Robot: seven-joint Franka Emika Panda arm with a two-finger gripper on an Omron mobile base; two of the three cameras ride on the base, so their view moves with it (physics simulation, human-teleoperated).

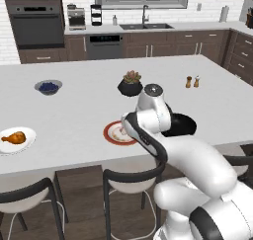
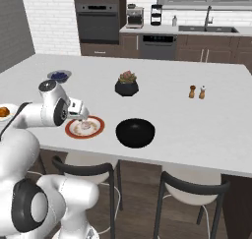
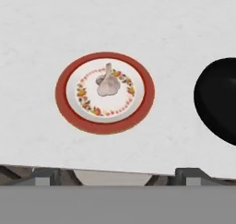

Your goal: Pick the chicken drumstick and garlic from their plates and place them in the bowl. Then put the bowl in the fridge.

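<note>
The garlic (image 3: 107, 85) lies in the middle of the red-rimmed plate (image 3: 62, 96), near the counter's front edge. My gripper (image 2: 82, 117) hangs open over that plate (image 2: 72, 132) with nothing in it, a little above the bulb. The glossy black bowl (image 2: 135, 132) stands just right of the plate, and it is seen as well in the left base view (image 1: 182, 126) and the hand view (image 3: 219, 98). The chicken drumstick (image 1: 14, 137) rests on the white plate (image 1: 29, 134) far to the left. The fridge is out of view.
A black succulent pot (image 1: 130, 84) stands behind the red-rimmed plate. A small grey bowl of blueberries (image 1: 48, 87) sits at the back left. Salt and pepper shakers (image 2: 197, 91) stand to the right. Dark stools (image 1: 129, 177) line the counter's front edge.
</note>
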